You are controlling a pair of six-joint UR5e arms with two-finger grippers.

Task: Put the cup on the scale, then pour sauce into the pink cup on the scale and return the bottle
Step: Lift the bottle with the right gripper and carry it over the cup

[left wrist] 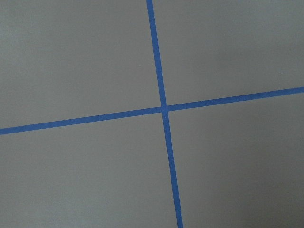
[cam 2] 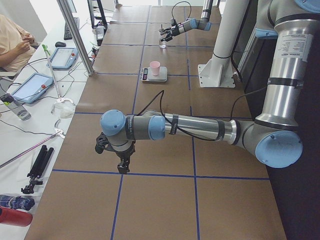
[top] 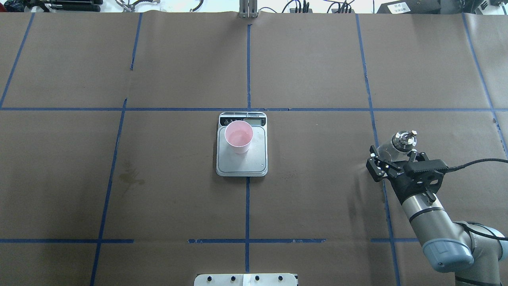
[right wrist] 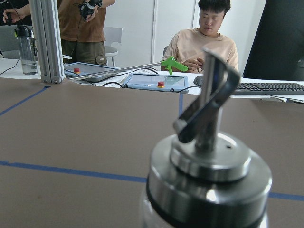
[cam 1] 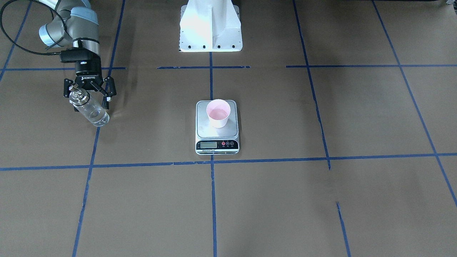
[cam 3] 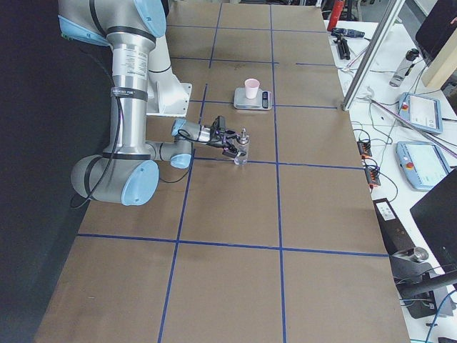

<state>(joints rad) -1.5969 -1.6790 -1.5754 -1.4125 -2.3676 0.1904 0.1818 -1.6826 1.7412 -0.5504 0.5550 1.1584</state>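
Nearest the robot, well right of the flat silver-grey kitchen scale (top: 246, 165): right gripper (top: 393, 155), jaws spread wide either side of the clear cylindrical glass bottle (cam 1: 91, 110), not clamping. Bottle upright, long axis vertical, silver spout (top: 412, 133) aimed away from the scale, clear sauce (cam 1: 97, 116) inside. Bare brown paper tabletop (top: 317, 159) between. On the scale's display end: small pale pink cup (top: 238, 137), mouth up. Far left of the scale: left gripper (cam 2: 117, 157), open or closed unclear.

Overhead and front-facing cameras look steeply down from opposite sides, sharing the scale (top: 249, 163); wrist cameras sit close.
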